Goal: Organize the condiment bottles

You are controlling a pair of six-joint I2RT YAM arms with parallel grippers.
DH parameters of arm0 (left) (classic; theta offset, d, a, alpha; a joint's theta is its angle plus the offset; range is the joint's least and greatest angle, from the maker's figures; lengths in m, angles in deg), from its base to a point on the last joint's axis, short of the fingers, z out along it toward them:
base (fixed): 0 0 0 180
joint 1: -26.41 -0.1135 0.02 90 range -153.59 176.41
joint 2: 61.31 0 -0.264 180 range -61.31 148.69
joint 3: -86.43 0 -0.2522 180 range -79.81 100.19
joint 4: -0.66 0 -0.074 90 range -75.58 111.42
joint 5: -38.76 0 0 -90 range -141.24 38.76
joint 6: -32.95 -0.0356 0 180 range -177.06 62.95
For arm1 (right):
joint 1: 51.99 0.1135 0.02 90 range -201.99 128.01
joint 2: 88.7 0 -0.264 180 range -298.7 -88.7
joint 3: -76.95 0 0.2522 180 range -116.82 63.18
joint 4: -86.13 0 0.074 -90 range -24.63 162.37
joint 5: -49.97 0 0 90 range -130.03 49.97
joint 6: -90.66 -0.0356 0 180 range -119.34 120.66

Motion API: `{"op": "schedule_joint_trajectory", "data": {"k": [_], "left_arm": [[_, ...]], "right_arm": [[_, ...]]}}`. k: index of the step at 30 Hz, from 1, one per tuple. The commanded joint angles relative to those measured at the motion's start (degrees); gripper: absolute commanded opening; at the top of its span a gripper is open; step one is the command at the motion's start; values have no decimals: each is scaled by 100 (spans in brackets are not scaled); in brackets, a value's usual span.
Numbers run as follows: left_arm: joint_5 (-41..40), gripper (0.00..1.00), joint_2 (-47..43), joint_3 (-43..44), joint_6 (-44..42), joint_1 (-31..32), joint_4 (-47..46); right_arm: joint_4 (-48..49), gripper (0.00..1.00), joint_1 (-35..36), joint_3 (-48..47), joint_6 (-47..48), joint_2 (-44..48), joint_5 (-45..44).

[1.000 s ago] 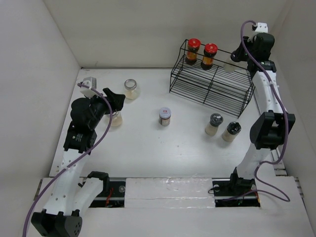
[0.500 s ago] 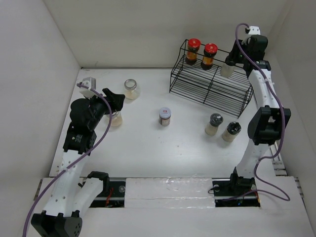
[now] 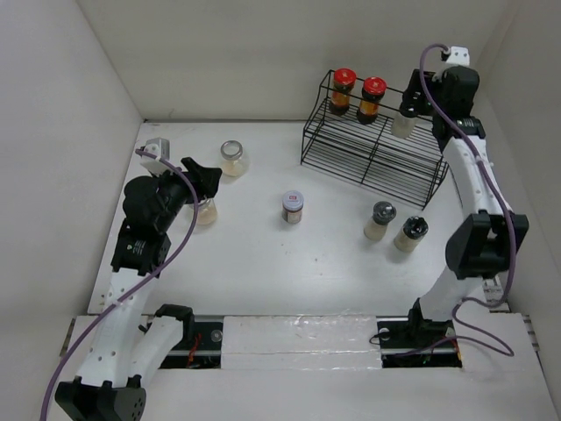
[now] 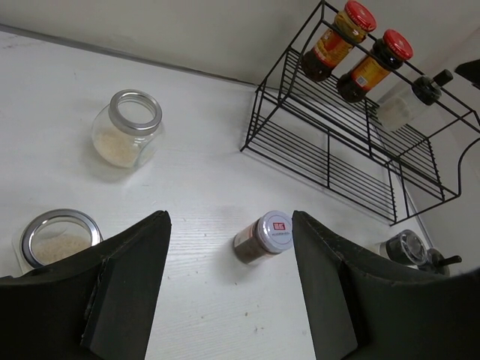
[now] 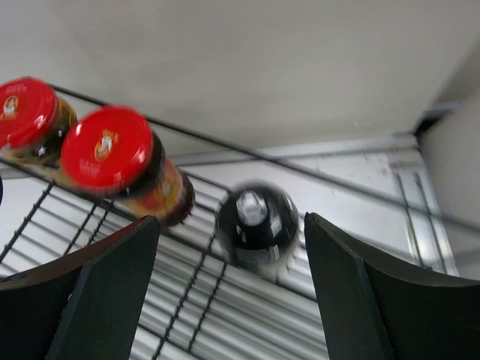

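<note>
Pale shaker (image 4: pixel 405 107), black cap, on rack (image 3: pixel 372 156) top, beside two red-lidded jars (image 4: pixel 335 41)

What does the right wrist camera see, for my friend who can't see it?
A pale shaker with a black cap stands on the black wire rack, between the right claw's open fingers without touching them. Two dark jars with red lids sit beside it.

We can read no word or number anywhere. The two red lids (image 5: pixel 116 148) each carry a small gold emblem, too blurred for us to make out. The dark jars (image 4: pixel 365 71) wear orange-yellow labels whose print is too small to read. The white-lidded jar (image 4: pixel 270 236) shows a small red patch with pale marks on its lid, which we cannot read either
</note>
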Motion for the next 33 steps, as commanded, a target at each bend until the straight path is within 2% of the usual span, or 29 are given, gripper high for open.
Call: {"op": "schedule_joint_trajectory", "data": {"k": [1,5,6,8,10,11,13,16,23,30,33], "left_arm": [[111,61,-149,-21,-15,-27,-263],[-12,61,-202,-21,-15,87,-263],[-64,61,-202,32,-15,87,-263],[-65,61,-149,32,-15,157,-201],[-65,61,-149,32,-15,228,-201],[-65,61,-149,32,-15,228,-201],[-65,61,-149,32,-15,228,-201],[-12,61,-149,32,-15,228,-201],[-12,61,-210,32,-15,228,-254],[41,61,-263,32,-15,228,-254],[41,61,-263,32,-15,228,-254]], "right_arm": [[1054,84,124,840,-338,1610,-893],[1557,69,449,3107,-1128,3394,-1894],[1645,54,537,4043,-1296,3720,-2081],[1620,42,783,4778,-1535,4503,-2493],[1121,42,836,5271,-1587,5003,-2653],[431,44,837,5352,-1587,5163,-2749],[-197,49,837,5580,-1658,5488,-2847],[-551,64,837,6071,-1746,6095,-2795],[-1184,64,837,6478,-2088,5920,-2364],[-929,62,784,6794,-2088,5920,-2320],[-929,58,784,6794,-2088,5631,-2320]]}}
